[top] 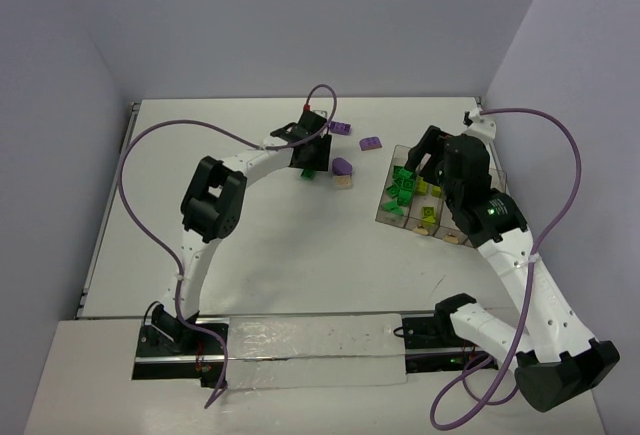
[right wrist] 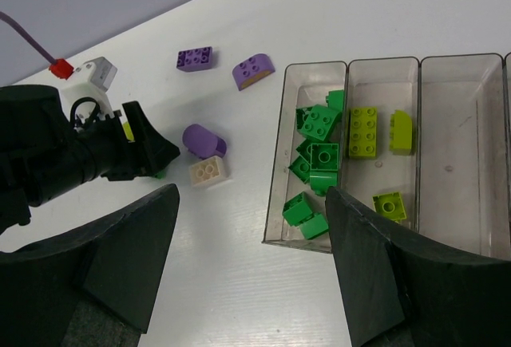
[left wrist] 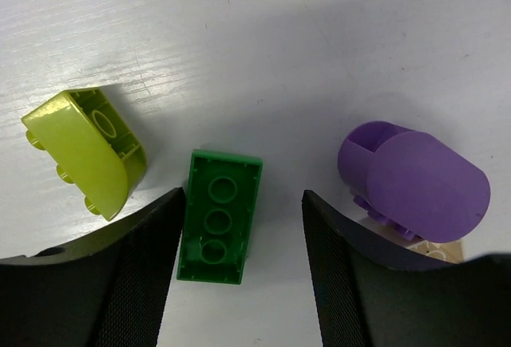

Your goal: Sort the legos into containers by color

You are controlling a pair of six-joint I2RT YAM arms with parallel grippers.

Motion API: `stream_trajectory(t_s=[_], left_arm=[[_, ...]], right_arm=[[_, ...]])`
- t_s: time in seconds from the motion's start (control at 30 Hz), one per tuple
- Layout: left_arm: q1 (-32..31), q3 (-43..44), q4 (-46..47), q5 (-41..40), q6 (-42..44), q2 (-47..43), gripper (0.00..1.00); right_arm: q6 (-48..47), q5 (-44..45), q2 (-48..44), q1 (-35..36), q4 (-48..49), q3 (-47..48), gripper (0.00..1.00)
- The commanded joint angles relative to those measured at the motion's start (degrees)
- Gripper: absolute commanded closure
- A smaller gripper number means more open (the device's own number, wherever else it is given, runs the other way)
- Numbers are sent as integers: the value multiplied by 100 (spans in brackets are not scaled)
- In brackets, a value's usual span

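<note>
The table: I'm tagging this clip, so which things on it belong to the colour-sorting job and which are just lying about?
Job: dark green brick, yellow-green curved brick, purple rounded brick, tan brick, flat purple brick, purple sloped brick, clear bins, sorted green bricks, sorted yellow-green bricks.
Lying about: purple cables, pale sheet between the arm bases.

Purple legos [right wrist: 254, 70]: three, loose on table [right wrist: 239, 12], ahead of right end effector [right wrist: 251, 203]. Tan lego [right wrist: 207, 171]: one, same side. Dark green lego [left wrist: 217, 215]: one, between fingers of left end effector [left wrist: 243, 203]. Yellow-green lego [left wrist: 84, 151]: one, just outside its finger. Containers [right wrist: 274, 163]: three bins seen whole, edge of fourth. Binned dark green [right wrist: 323, 155]: roughly seven, heaped, count unsure. Binned yellow-green [right wrist: 363, 132]: three.
</note>
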Motion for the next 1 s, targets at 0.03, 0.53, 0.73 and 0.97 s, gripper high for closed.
stream_trajectory(t_s=[0.03,0.53,0.73,0.97], left_arm=[[-102,-141,-77,42,-224,-240,36],[-111,210,-325,-357,-332,-1004,100],[-207,195,84,633,-682,-1746,100],[-771,593,520,1666,-1288,-1460,100]], right_arm=[[-1,13,-24,-24,201,10,19],[-46,23,-48,-24,119,179,19],[30,84,-154,-24,87,149,19],[25,222,-354,-24,20,149,19]])
